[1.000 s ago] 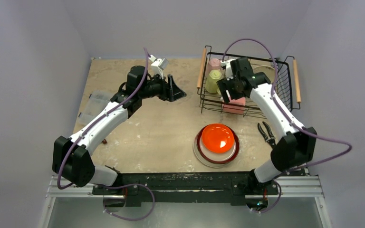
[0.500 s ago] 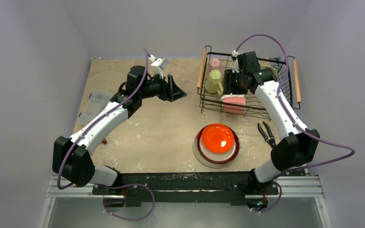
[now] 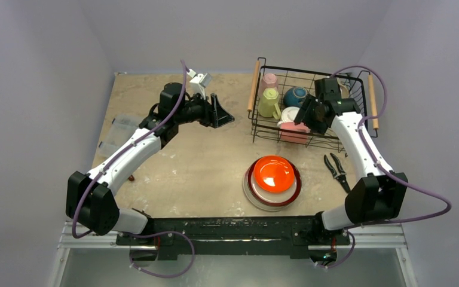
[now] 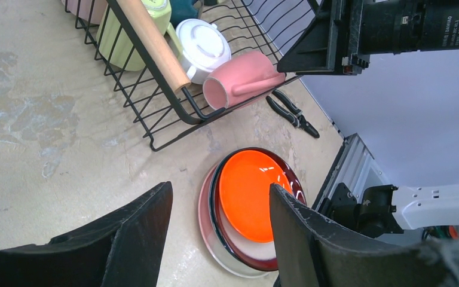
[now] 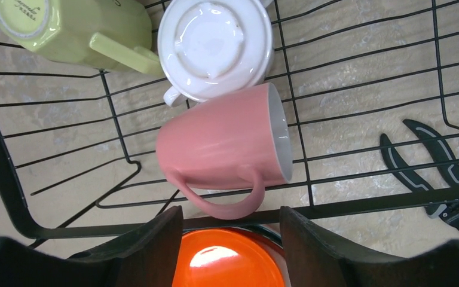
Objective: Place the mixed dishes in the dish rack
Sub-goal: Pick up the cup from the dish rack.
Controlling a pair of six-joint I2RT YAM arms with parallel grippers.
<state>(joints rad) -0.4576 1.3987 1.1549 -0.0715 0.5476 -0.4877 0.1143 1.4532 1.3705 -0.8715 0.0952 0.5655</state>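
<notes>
The dish rack stands at the back right of the table. It holds a pale pink mug, a yellow-green mug, a teal bowl, an upturned white mug and a salmon mug on its side. The plates are stacked in front of the rack, with the red-orange one on top. My right gripper hovers open and empty over the rack's near right part, just above the salmon mug's handle. My left gripper hangs open and empty above the table, left of the rack.
Black pliers lie on the table to the right of the plates. A clear plastic box sits at the table's left edge. The rack's wooden handles run along its short sides.
My right gripper has moved to the right and toward the front of the rack. This uncovers the teal bowl and the white mug. The left arm has not moved.
</notes>
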